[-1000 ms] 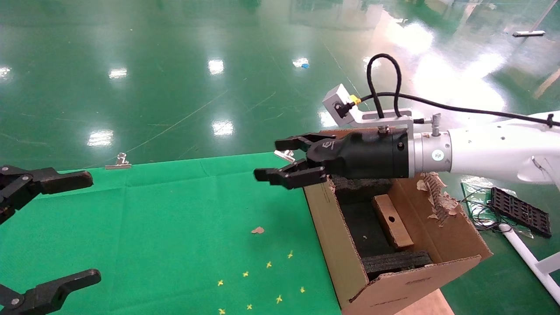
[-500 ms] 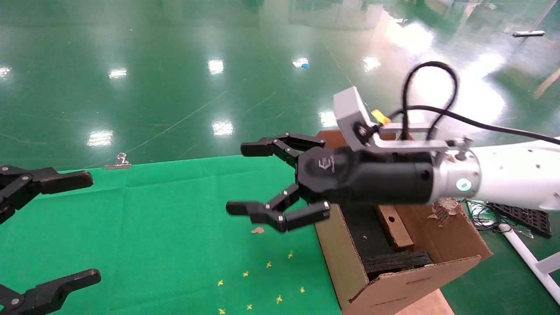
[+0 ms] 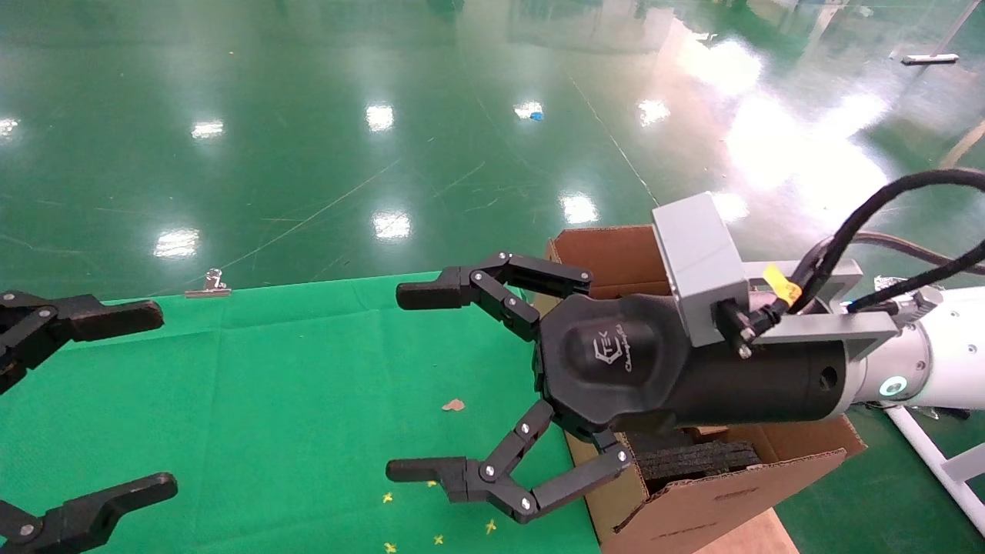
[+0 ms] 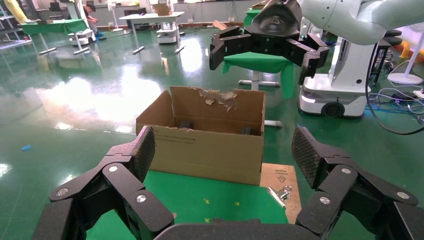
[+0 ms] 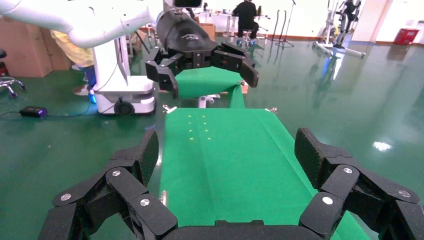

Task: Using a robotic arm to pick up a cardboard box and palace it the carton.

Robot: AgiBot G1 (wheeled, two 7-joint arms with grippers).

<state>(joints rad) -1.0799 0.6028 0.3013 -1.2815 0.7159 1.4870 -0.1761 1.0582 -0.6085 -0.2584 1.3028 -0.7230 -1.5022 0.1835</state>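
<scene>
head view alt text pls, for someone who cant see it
The right pincer hangs open and empty over a green table, in front of the carton. The left pincer is open at the table's left edge.

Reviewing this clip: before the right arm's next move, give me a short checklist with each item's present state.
1. Right gripper open and empty: ok, fingers spread wide, nothing between them.
2. Right gripper clear of the carton: ok, it hangs over the green cloth beside the carton's near wall.
3. Cardboard box inside the carton: cannot tell, the right arm covers the carton's interior in the head view and the left wrist view sees only part of the carton's inside.
4. Left gripper out of the way: ok, open, at the cloth's left edge.
5. Cloth free of another box to pick: ok, only a small scrap and yellow marks.
</scene>
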